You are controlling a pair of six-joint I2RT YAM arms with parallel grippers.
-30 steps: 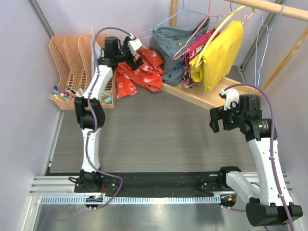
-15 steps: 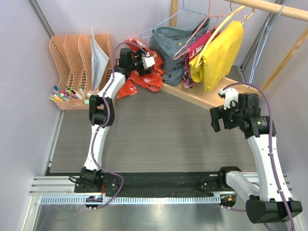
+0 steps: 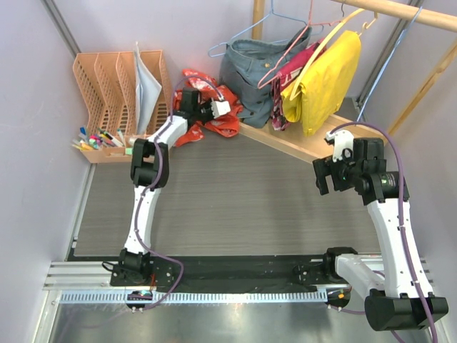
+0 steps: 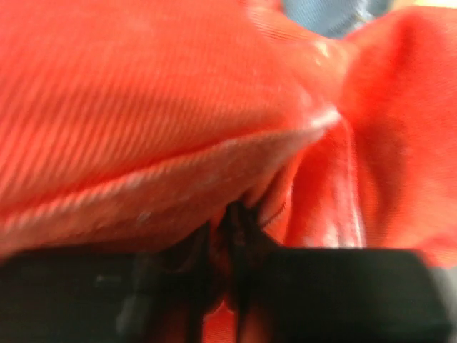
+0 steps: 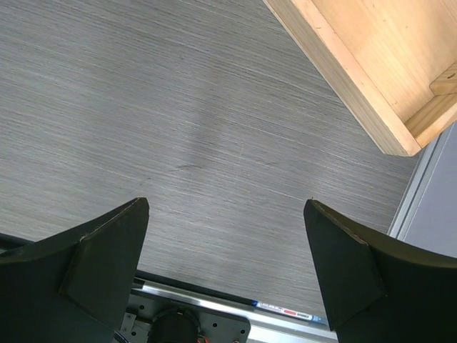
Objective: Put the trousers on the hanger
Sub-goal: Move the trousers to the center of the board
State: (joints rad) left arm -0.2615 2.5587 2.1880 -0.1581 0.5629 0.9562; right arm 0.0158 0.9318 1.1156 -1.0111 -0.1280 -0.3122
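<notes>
The long red-orange trousers (image 3: 202,80) with white tie-dye splotches lie in a crumpled heap at the far side of the grey wood-grain table (image 3: 235,200), beside the end of a pale wooden base beam (image 3: 303,146) and just left of a hanging grey-blue denim garment (image 3: 253,71). The left gripper (image 3: 230,108) reaches into the heap, and in the left wrist view the red cloth (image 4: 178,107) fills almost the whole picture, blurred, while the dark jaws stand narrow with a fold of the fabric drawn in between them (image 4: 235,229). The thin light-blue wire hanger (image 3: 384,71) hangs at the far right from a wooden rod (image 3: 400,13), well apart from the trousers. Also along that rod hang a plain yellow garment (image 3: 328,71), a pink wire hanger (image 3: 275,71) and another pale-blue wire hanger (image 3: 239,34) above the denim. The right gripper (image 3: 323,179) is held above the table on the right, near the beam and touching nothing; its wrist view shows the two black fingers (image 5: 107,250) spread wide over bare table, with the beam's corner (image 5: 371,93) at upper right. Against the left wall stands a peach plastic file rack (image 3: 107,71) with a row of coloured markers (image 3: 96,137) in front of it
</notes>
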